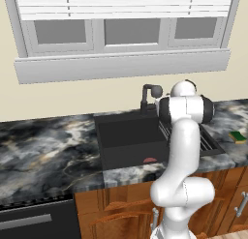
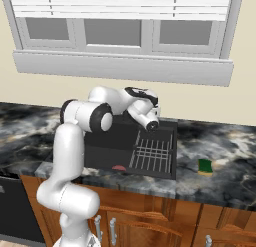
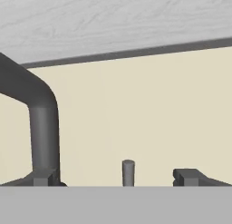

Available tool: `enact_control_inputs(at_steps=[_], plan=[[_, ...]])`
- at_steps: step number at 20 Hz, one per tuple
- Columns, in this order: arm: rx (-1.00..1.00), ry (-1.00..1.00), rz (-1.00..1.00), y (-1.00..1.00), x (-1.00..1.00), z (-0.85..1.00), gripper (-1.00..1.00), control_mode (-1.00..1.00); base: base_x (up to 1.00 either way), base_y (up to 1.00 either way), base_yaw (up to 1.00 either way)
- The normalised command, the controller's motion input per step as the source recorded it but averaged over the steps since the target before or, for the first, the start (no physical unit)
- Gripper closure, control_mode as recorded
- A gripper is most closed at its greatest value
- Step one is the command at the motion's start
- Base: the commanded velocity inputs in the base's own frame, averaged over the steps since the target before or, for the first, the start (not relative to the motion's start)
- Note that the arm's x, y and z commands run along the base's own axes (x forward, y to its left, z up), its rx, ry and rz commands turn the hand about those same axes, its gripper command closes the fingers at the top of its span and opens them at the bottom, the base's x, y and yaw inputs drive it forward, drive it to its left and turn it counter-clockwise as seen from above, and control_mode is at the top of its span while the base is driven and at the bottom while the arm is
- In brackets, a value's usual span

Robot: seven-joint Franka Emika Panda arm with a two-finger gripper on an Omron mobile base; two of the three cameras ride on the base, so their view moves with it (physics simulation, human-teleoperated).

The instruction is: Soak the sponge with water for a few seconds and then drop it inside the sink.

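Lying well right of hand (image 3: 115,177): sponge (image 2: 205,166)

No text, label, brand, number or sign can be read in any of the views.

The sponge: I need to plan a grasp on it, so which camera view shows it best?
The right base view: the sponge lies whole and unblocked on the counter, right of the sink. The left base view shows it small at the right edge. The hand view faces the wall.
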Motion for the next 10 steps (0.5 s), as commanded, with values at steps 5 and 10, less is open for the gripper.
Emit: enact_control_inputs(at_steps=[5,10], plan=[[0.00,0.00,0.00,0.00,0.23,-0.18,-1.00,-1.00,0.00,0.00,0.00],[0.00,0.00,0.00,0.00,0.18,-0.17,-1.00,-1.00,0.00,0.00,0.00]])
